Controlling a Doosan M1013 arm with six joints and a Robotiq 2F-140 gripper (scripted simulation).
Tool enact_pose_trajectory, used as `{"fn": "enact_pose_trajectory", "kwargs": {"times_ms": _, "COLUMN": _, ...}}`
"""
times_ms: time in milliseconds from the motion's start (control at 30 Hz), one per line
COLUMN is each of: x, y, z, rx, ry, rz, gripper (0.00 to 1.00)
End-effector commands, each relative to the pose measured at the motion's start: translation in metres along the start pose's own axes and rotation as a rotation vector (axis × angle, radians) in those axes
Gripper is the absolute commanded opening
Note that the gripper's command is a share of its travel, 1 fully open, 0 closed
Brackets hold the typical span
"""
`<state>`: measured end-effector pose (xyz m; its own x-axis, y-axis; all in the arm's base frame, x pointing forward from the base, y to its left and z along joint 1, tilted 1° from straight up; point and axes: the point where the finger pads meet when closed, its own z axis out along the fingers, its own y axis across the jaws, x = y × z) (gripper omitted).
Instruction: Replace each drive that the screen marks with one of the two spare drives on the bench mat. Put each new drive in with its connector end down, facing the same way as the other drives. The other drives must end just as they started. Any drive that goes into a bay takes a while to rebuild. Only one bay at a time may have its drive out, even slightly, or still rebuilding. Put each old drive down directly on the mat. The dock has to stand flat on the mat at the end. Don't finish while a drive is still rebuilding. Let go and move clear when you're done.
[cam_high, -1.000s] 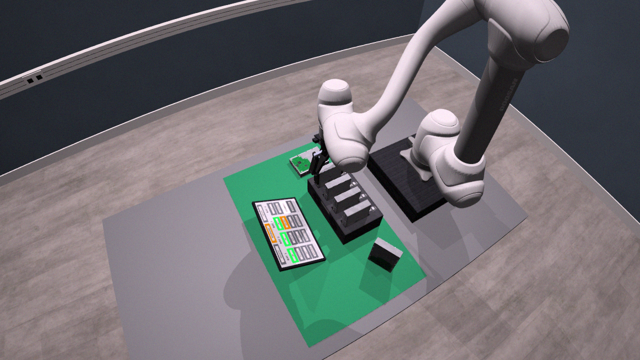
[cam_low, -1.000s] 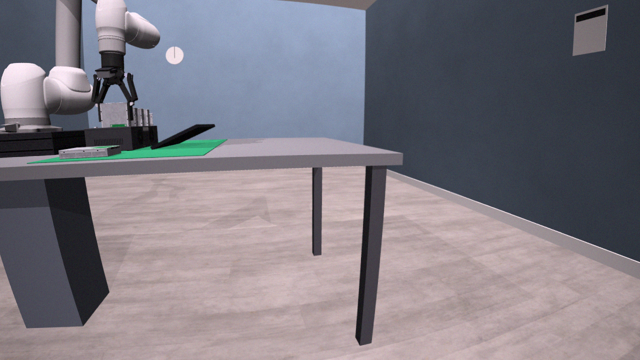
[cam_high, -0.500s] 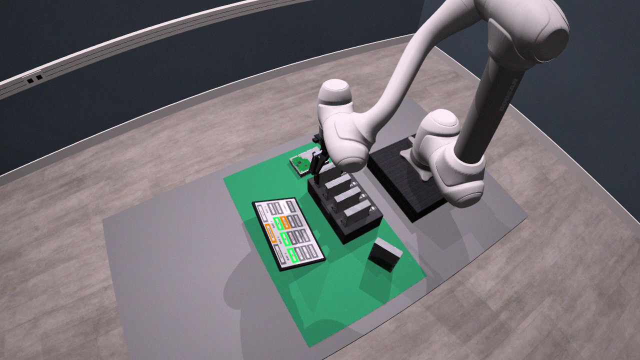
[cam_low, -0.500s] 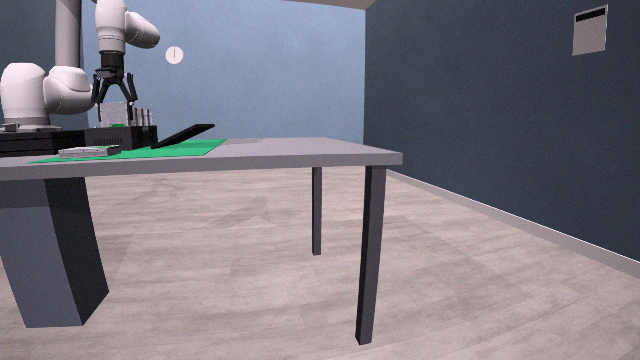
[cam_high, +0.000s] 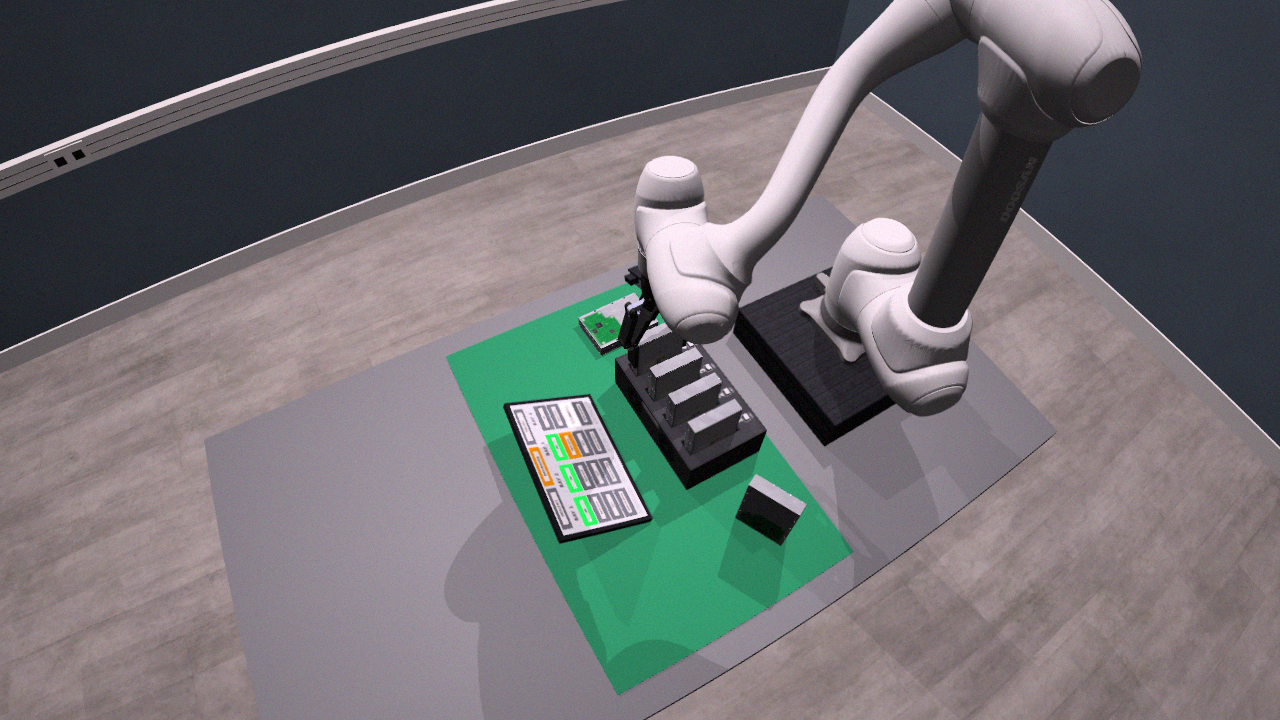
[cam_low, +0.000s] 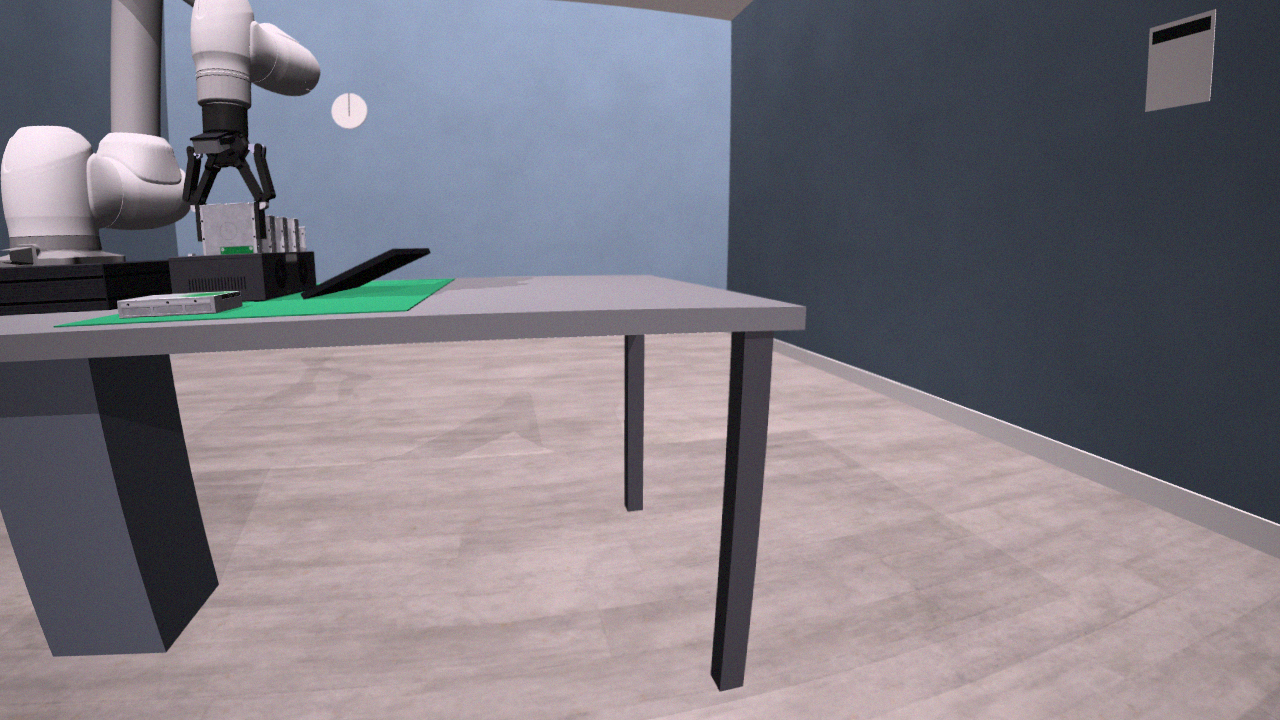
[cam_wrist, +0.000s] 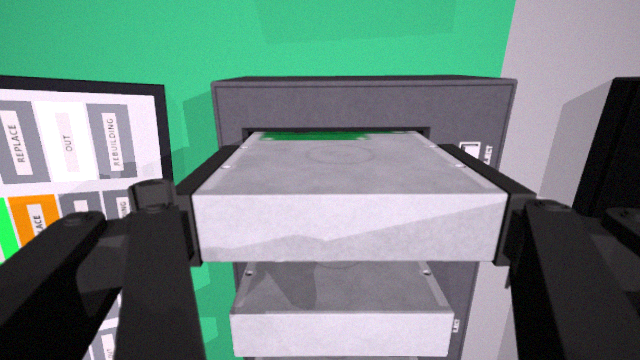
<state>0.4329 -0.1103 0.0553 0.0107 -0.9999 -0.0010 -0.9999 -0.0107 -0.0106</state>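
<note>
Gripper (cam_wrist: 350, 220) clamped on the far-end drive (cam_wrist: 345, 200), standing partly raised in the dock (cam_high: 689, 429); looks like an early swap, both spares (cam_high: 601, 326) (cam_high: 769, 507) on the mat (cam_high: 644, 573).

On the grey worktop (cam_low: 572, 308), the robot's black fingers (cam_low: 264, 192) squeeze the end drive (cam_low: 225, 228) standing in the dark dock (cam_low: 241, 273), while another drive (cam_low: 179, 304) lies flat on the green mat (cam_low: 358, 297).
</note>
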Motion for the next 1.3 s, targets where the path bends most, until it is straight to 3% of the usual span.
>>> {"fn": "enact_pose_trajectory", "kwargs": {"times_ms": 0, "x": 0.000, "y": -0.001, "z": -0.003, "rx": 0.001, "ry": 0.000, "rz": 0.000, "gripper": 0.10}}
{"fn": "enact_pose_trajectory", "kwargs": {"times_ms": 767, "x": 0.000, "y": -0.001, "z": -0.041, "rx": 0.001, "ry": 0.000, "rz": 0.000, "gripper": 0.10}}
{"fn": "enact_pose_trajectory", "kwargs": {"times_ms": 1267, "x": 0.000, "y": 0.000, "z": -0.090, "rx": 0.001, "ry": 0.000, "rz": 0.000, "gripper": 0.10}}
